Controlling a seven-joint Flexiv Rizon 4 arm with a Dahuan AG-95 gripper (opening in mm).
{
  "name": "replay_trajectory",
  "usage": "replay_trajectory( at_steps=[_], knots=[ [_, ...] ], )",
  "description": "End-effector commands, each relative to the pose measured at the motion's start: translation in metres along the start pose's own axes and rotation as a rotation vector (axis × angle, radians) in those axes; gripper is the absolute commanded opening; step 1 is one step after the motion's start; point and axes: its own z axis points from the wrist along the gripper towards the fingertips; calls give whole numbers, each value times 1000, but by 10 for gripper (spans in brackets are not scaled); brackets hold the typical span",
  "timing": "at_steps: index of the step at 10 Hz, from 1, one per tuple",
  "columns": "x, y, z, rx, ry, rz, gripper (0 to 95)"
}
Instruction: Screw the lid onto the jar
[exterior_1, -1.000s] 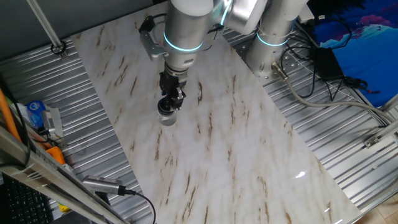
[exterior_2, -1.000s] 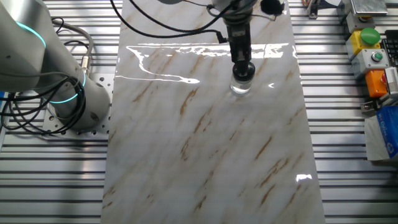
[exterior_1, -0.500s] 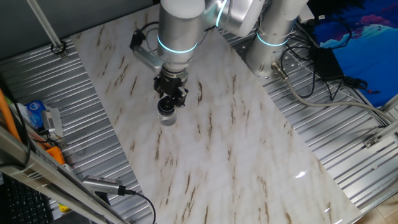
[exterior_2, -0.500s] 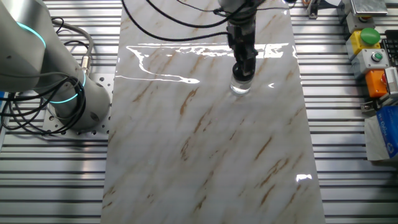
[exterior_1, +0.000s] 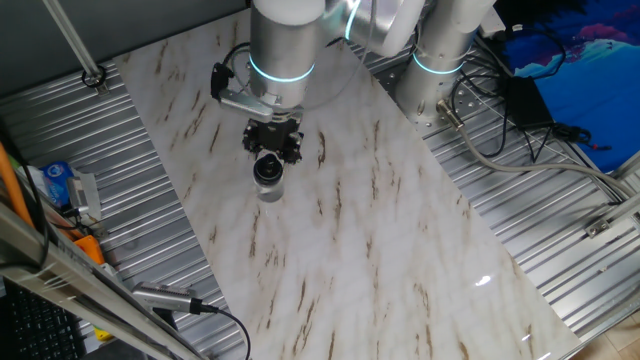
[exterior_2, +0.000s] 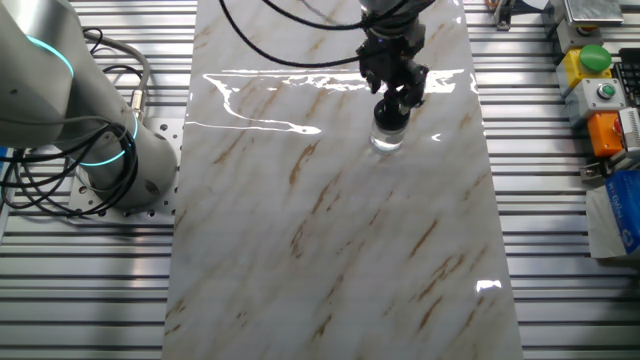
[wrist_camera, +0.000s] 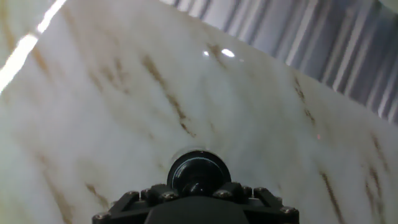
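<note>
The clear glass jar (exterior_1: 268, 190) stands upright on the marble tabletop (exterior_1: 350, 230), left of the middle in one fixed view. In the other fixed view the jar (exterior_2: 388, 139) is at the far middle. The black lid (exterior_1: 268, 171) sits on top of the jar. My gripper (exterior_1: 269, 160) comes straight down on it, and the fingers have opened at the lid (exterior_2: 391, 116). In the hand view the round black lid (wrist_camera: 199, 173) lies right in front of the gripper body, and the fingertips are hidden.
The arm's base (exterior_1: 440, 60) and cables stand at the table's far right edge. A second arm base (exterior_2: 110, 150) sits left of the table. A button box (exterior_2: 592, 70) and a blue packet (exterior_1: 55, 180) lie on the ribbed metal beside the marble.
My wrist and gripper have turned about the vertical axis over the jar. The lid and the jar stay in the same place.
</note>
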Motion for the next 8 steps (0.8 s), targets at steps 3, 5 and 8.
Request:
replay_trajectory(
  at_steps=[3,5,8],
  knots=[
    [-3,-25,-45,-63,-1,-146,570],
    [-6,-38,-51,-61,15,-159,0],
    [-14,-73,-38,-75,-29,-334,0]
  ],
)
